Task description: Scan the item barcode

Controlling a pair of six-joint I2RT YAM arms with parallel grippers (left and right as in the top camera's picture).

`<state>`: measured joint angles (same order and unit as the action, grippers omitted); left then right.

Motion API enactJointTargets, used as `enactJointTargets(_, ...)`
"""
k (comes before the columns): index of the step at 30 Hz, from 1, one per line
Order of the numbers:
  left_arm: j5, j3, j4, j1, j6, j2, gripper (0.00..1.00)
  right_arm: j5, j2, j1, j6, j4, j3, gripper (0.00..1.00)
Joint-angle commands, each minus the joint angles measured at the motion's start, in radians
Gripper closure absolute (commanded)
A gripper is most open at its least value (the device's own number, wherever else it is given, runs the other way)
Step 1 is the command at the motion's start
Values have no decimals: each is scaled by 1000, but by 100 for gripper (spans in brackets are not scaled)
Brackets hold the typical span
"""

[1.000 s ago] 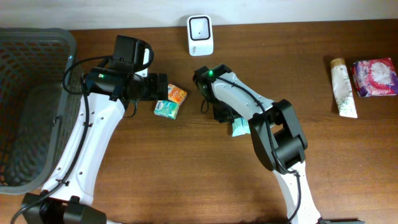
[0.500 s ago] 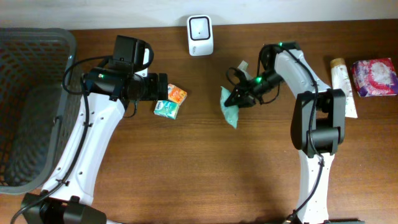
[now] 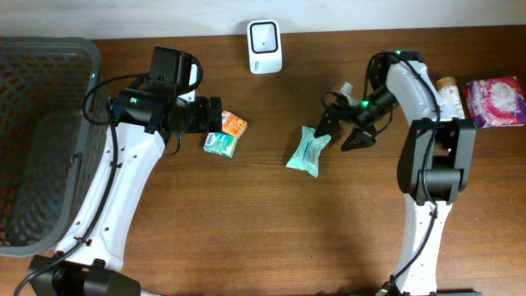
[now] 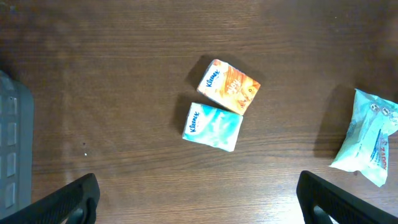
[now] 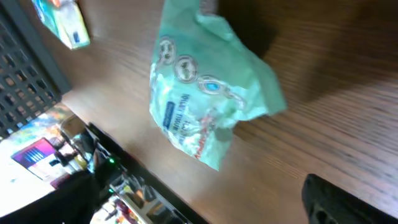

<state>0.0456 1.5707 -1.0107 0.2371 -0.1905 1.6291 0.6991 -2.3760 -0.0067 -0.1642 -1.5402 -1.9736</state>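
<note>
- The green wipes pack [image 3: 308, 151] is seen held up off the table [image 3: 246, 230], near the middle, by the right gripper's suction cup.
- The right fingers [image 3: 359, 141] are spread wide and hold nothing. They are placed just to the right of the pack, with their tips turned toward it.
- In the right wrist view the pack [image 5: 205, 93] is framed between the two dark fingers [image 5: 354, 202] and lies ahead of them, apart from both. Its print is blurred there, so a barcode cannot be made out.
- The white scanner [image 3: 265, 36] is stood at the table's far edge, well apart from the pack and to its left.
- The left fingers [image 4: 71, 202] are also spread wide and empty. They are held above an orange tissue pack [image 4: 228, 86] and a teal tissue pack [image 4: 212, 126], which touch each other.
- The wipes pack [image 4: 367, 146] is seen at the right edge of the left wrist view, well clear of those fingers.
- A dark basket [image 3: 82, 57] is set at the table's left end.
</note>
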Motion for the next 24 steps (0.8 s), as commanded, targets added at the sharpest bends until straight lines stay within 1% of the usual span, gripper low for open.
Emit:
enactJointTargets(1, 3, 2, -1, 0, 5, -2, 1, -53, 13, 69, 48, 4, -16, 2)
enactJointTargets(2, 3, 2, -1, 0, 5, -3, 1, -216, 13, 115, 188, 27, -16, 5)
enactJointTargets(4, 3, 2, -1, 0, 5, -3, 1, -420, 14, 190, 356, 49, -19, 7)
enactJointTargets(6, 3, 2, -1, 0, 5, -3, 1, -458, 18, 246, 395, 63, -29, 7)
enactJointTargets(8, 3, 2, -1, 0, 5, -3, 1, -541, 50, 297, 471, 32, -46, 11)
enactJointTargets(11, 3, 2, -1, 0, 5, -3, 1, -629, 136, 386, 520, 13, -125, 11)
enactJointTargets(12, 3, 2, -1, 0, 5, -3, 1, -691, 141, 421, 577, 25, -141, 11)
enactJointTargets(13, 3, 2, -1, 0, 5, -3, 1, -771, 138, 468, 664, 59, -136, 17)
enactJointTargets(14, 3, 2, -1, 0, 5, -3, 1, -813, 134, 512, 718, 114, -107, 26)
enactJointTargets(15, 3, 2, -1, 0, 5, -3, 1, -852, 129, 539, 754, 154, -81, 31)
enactJointTargets(16, 3, 2, -1, 0, 5, -2, 1, -930, 120, 571, 834, 199, -31, 36)
enactJointTargets(17, 3, 2, -1, 0, 5, -3, 1, -983, 111, 583, 883, 202, -8, 36)
enactJointTargets(19, 3, 2, -1, 0, 5, -2, 1, -1030, 92, 584, 906, 223, 41, 35)
enactJointTargets(22, 3, 2, -1, 0, 5, -3, 1, -1061, 92, 585, 906, 325, 162, 35)
enactJointTargets(24, 3, 2, -1, 0, 5, -3, 1, -1081, 92, 584, 906, 394, 253, 43)
